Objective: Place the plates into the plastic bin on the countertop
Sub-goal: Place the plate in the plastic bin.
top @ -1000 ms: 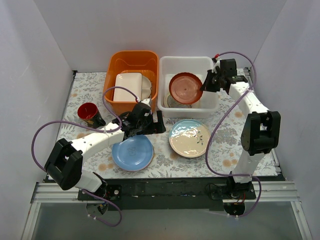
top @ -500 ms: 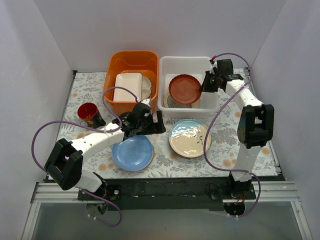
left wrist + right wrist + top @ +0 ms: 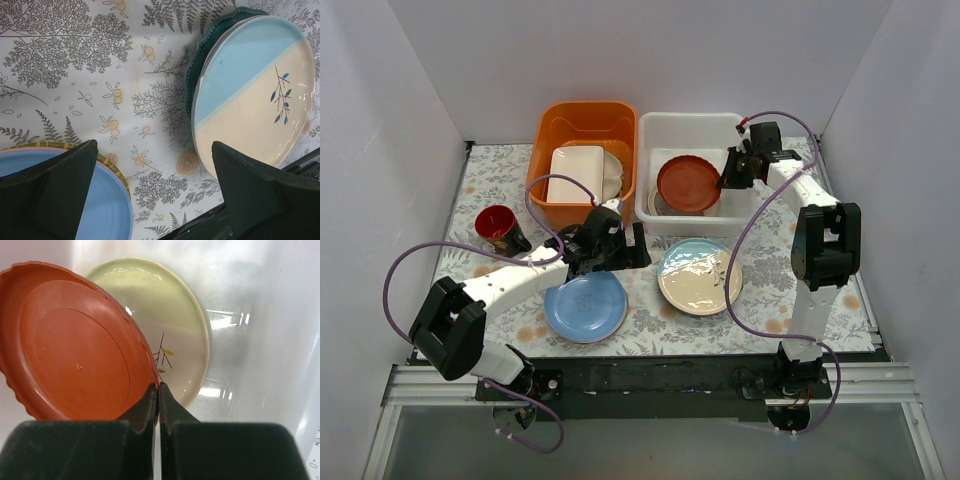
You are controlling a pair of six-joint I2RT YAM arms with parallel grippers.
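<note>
Right pincer (image 3: 157,389): pinching red-brown plate (image 3: 75,345) by rim, tilted in plastic bin (image 3: 690,125). Risk: slip, chipping cream plate (image 3: 175,325) beneath. Left pincer (image 3: 154,150): wide, empty.

Looking like a robot lab booth dressed as a kitchen.
Showing plain white panels (image 3: 410,110) boxing in the cloth-covered countertop (image 3: 775,315), robot arms (image 3: 510,283) bolted to a metal frame (image 3: 880,375), purple cables (image 3: 390,280) trailing.

We count two tubs: one orange tub (image 3: 542,160) and one plastic bin (image 3: 690,120). There is one red cup (image 3: 498,224) and one cream rectangular dish (image 3: 575,172). We make out five plates: a light blue plate (image 3: 584,305), a leaf-patterned plate (image 3: 698,276), a red-brown plate (image 3: 688,184), a pale plate (image 3: 170,325) and a teal scalloped plate (image 3: 191,80). Further rims under the light blue one we cannot number.
</note>
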